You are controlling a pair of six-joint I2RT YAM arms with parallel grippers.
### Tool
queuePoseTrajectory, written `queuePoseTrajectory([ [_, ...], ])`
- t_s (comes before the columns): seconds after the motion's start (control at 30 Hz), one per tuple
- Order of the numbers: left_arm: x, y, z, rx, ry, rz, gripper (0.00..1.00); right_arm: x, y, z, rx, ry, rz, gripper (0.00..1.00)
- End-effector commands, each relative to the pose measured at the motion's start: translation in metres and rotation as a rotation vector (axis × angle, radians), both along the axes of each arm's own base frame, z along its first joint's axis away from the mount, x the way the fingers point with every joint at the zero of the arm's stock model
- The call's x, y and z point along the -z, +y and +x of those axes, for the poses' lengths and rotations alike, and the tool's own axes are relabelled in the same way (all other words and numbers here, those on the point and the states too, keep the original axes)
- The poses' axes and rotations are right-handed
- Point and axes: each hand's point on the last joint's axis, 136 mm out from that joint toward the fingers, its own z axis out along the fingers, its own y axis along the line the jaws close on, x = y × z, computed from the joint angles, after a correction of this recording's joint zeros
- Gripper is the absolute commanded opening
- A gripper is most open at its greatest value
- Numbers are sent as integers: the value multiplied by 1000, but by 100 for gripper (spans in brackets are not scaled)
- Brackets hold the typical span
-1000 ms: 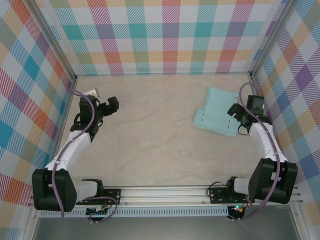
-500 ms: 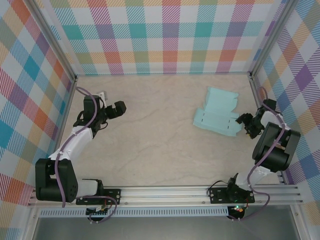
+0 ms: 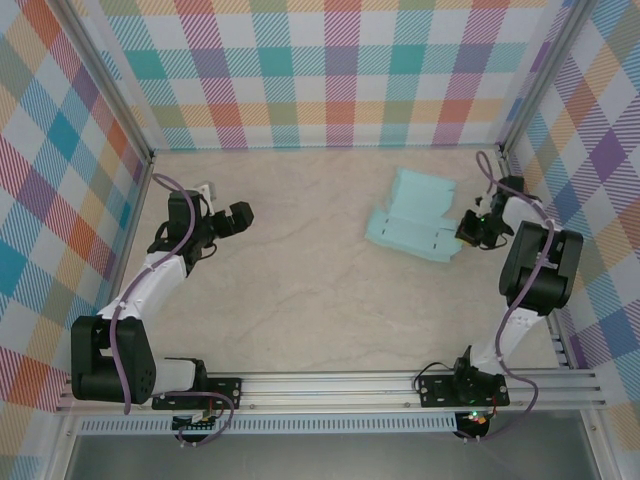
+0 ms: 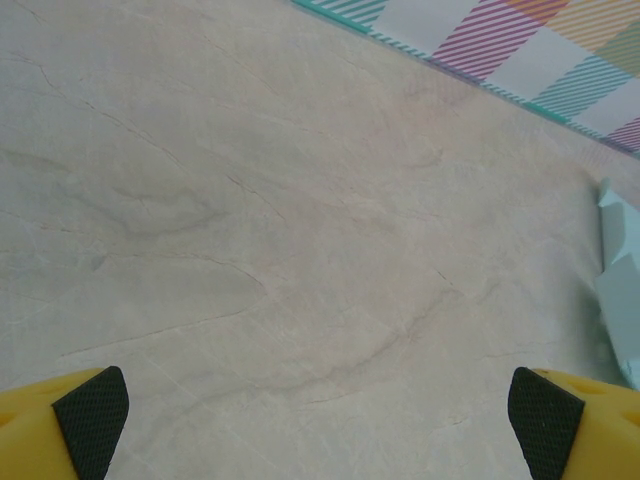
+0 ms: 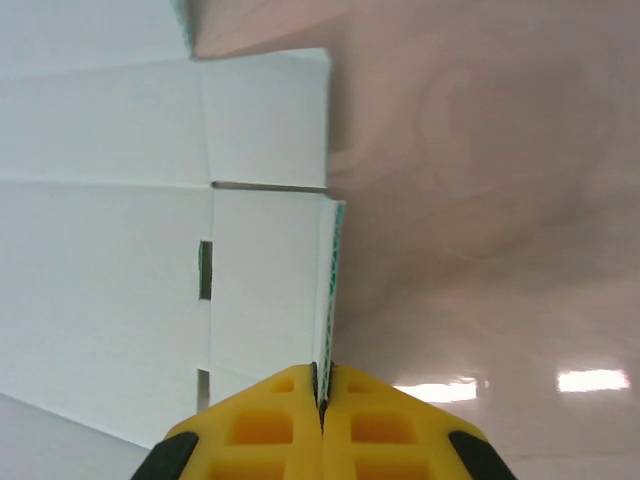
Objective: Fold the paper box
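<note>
The paper box [image 3: 410, 215] lies on the bench [image 3: 300, 290], toward the far right side. It is pale blue-green card, mostly flat, with flaps and fold lines. One thin flap on its right side stands up on its edge.

The right hand [image 3: 470, 228] is at that right side of the box. In the right wrist view its 2 yellow fingers [image 5: 270, 435] are pressed together, and the thin edge of the paper box [image 5: 120, 250] runs into the crack between them, so the right hand [image 5: 322, 395] is pinching the card.

The left hand [image 3: 240, 215] is over the bare bench on the left side, well apart from the box. Its 2 fingers [image 4: 90, 420] are spread wide and hold nothing. In the left wrist view a bit of the box [image 4: 620, 290] peeks in at the right edge.
</note>
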Motion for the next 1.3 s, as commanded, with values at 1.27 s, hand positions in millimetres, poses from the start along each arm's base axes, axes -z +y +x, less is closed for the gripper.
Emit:
queuePoseTrajectory([
  [1.27,54,-143,-70,665,311,-317,70,-86,244,-6,-1660,-913,-270,2],
])
